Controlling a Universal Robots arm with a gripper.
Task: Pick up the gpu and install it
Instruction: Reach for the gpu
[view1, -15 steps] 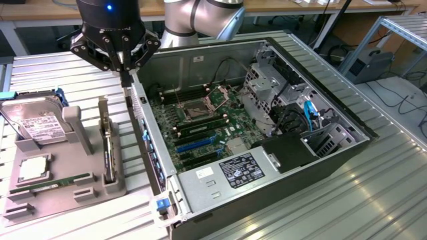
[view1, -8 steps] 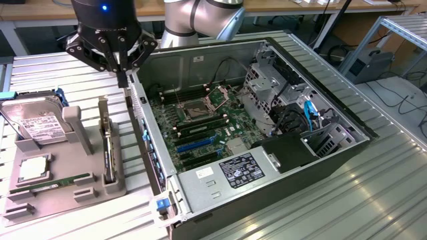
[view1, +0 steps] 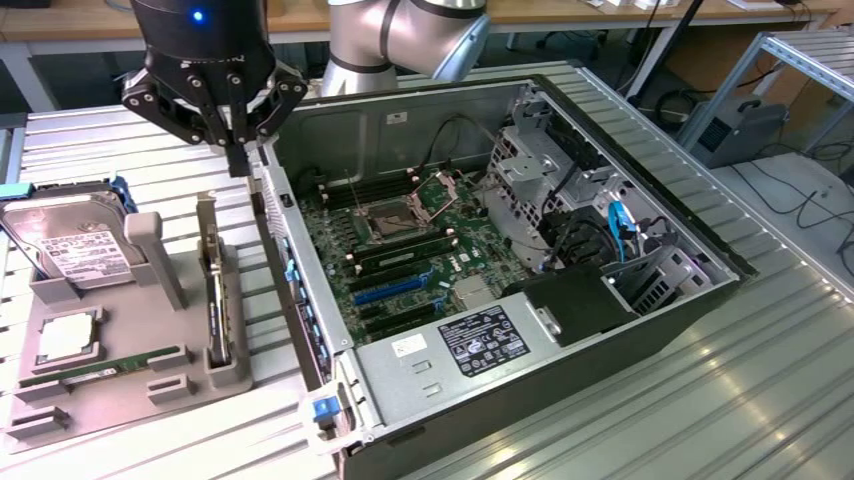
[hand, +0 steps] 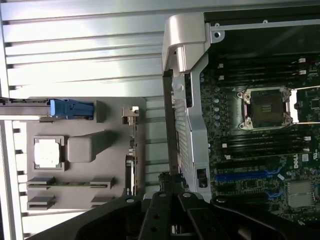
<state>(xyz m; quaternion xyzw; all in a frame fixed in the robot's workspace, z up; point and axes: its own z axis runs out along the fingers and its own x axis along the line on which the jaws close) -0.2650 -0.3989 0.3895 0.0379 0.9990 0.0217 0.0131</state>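
Hovering pinched shut and empty by the case (view1: 287, 230) wall, the hand (view1: 240, 158) should open and square lengthwise over the upright gpu (view1: 211, 300) in its holder (view1: 187, 385).

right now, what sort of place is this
Probably a robotics lab workbench: a silver robot arm by an open black desktop computer case, a grey tray of parts, on a ribbed metal table.

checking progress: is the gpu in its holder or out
In. The gpu stands on edge in a slot of the grey holder, outside the computer case.
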